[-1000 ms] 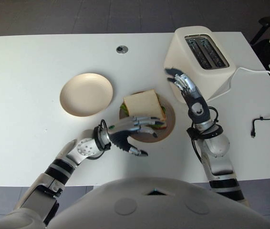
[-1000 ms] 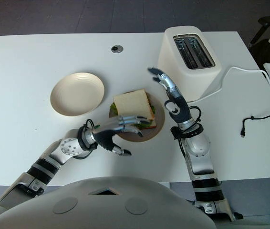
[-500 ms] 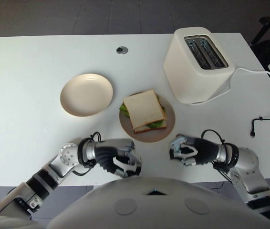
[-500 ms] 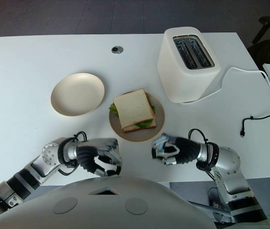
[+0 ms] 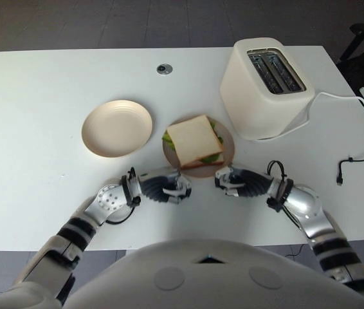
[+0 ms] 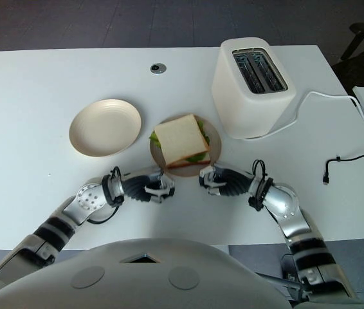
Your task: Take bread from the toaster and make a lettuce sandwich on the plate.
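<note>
White tabletop fills the scene. Left hand (image 5: 164, 188) and right hand (image 5: 235, 182) sit low over it with fingers curled, gripping nothing. They flank the near rim of the brown plate (image 5: 227, 158) and are about equally close. Just beyond them, between the two, the sandwich (image 5: 193, 138) lies on that plate with lettuce (image 5: 167, 137) peeking out. The toaster (image 5: 265, 87) stands farther right, the cream plate (image 5: 116, 127) farther left.
</note>
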